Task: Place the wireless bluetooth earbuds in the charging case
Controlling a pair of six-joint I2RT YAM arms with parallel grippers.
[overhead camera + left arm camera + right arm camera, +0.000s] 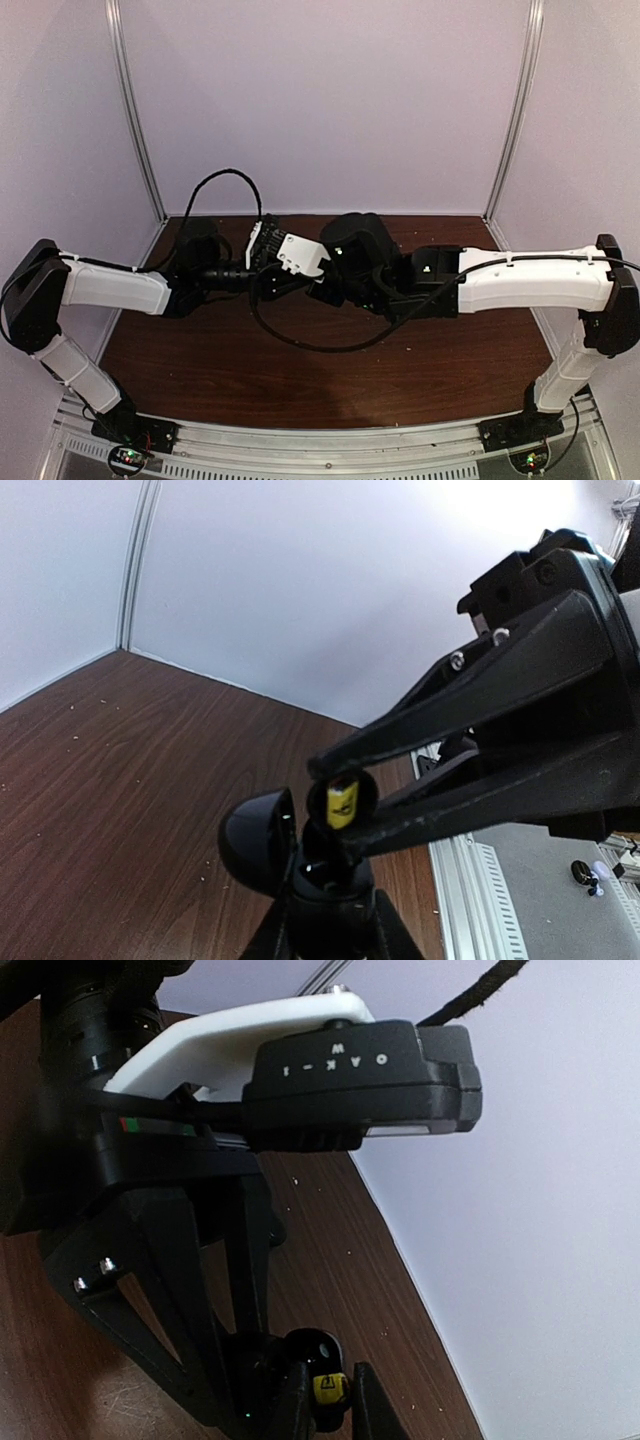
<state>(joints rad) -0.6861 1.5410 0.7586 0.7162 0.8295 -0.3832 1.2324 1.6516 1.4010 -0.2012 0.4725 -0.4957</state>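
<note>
We're looking down on a dark brown wood-grain tabletop (200,370), bare across its near half. Up close in the left wrist view, tiny pale crumb-like specks (72,709) are scattered over the wood on the left. A thin black cable loop (300,345) sags low over the middle; we can't tell if it touches. A silver metal rail (320,440) runs along the near edge.

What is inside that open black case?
An earbud with a yellow mark, pinched by the right gripper, sits at the mouth of the charging case. The hollow beneath cannot be seen, as the bud covers it.
</note>
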